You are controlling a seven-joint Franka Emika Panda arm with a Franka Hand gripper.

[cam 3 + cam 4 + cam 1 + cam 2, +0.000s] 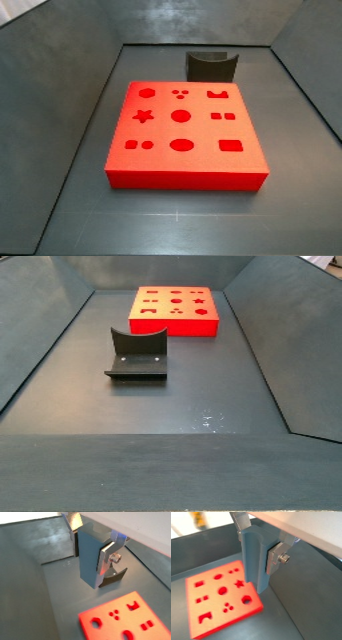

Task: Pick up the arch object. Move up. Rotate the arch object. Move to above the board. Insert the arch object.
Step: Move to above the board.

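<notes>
The gripper [259, 556] is clenched on the arch object [254, 559], lifted clear of the desk [174, 406] and out of both side views. Below it in both wrist views lies the board [219, 597], and in one of them the fixture [115, 577], which stands near the desk's far edge in a side view. The risk, as I judge it, is misalignment. If the slab is turned unevenly or slips between the fingers [276, 558], it could catch on the rim of the arch cutout [221, 94] and jam.

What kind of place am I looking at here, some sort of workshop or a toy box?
Probably a robot test cell, not a workshop: a bare grey bin holds only the red-orange board with shape cutouts and a dark fixture. In both wrist views the gripper, above the floor, is shut on the arch object.
</notes>
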